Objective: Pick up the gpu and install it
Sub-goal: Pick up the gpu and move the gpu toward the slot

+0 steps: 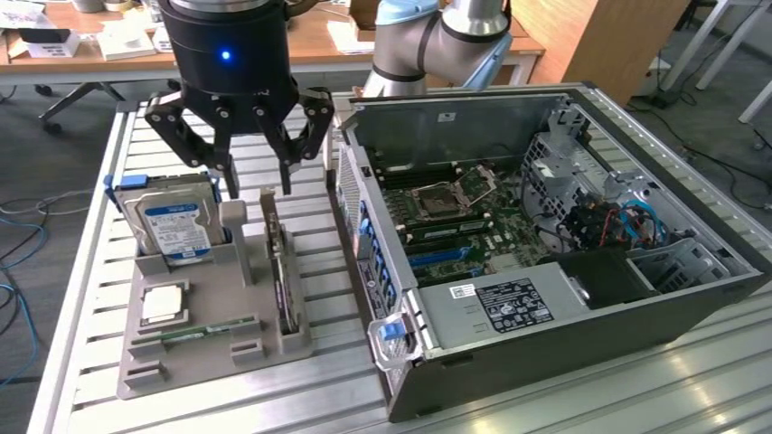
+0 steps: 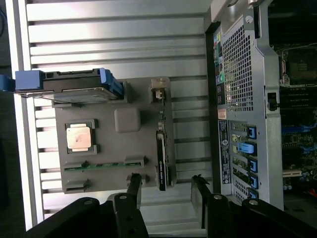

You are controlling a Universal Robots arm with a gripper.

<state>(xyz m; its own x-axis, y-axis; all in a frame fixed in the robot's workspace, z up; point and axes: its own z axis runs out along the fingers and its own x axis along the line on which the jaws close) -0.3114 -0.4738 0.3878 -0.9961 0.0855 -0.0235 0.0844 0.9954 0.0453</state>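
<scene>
The gpu (image 1: 280, 271) stands on its long edge in the slot on the side of the grey holder tray (image 1: 205, 366) nearest the computer case. It looks like a thin dark card. In the wrist view the gpu (image 2: 162, 158) is a narrow black strip with a metal end. My gripper (image 1: 259, 188) hangs above the card, open, with nothing between its fingers. It is not touching the card. In the wrist view the gripper (image 2: 167, 191) has its two black fingers (image 2: 133, 187) on either side of the line of the card's end.
A silver hard drive (image 1: 175, 226) with a blue-white label stands in the tray, with a CPU (image 1: 163, 306) and a RAM stick (image 1: 199, 332) in front of it. The open computer case (image 1: 675, 316) with its motherboard (image 1: 465, 217) lies at the exterior view's right on a slatted metal table (image 1: 338, 398).
</scene>
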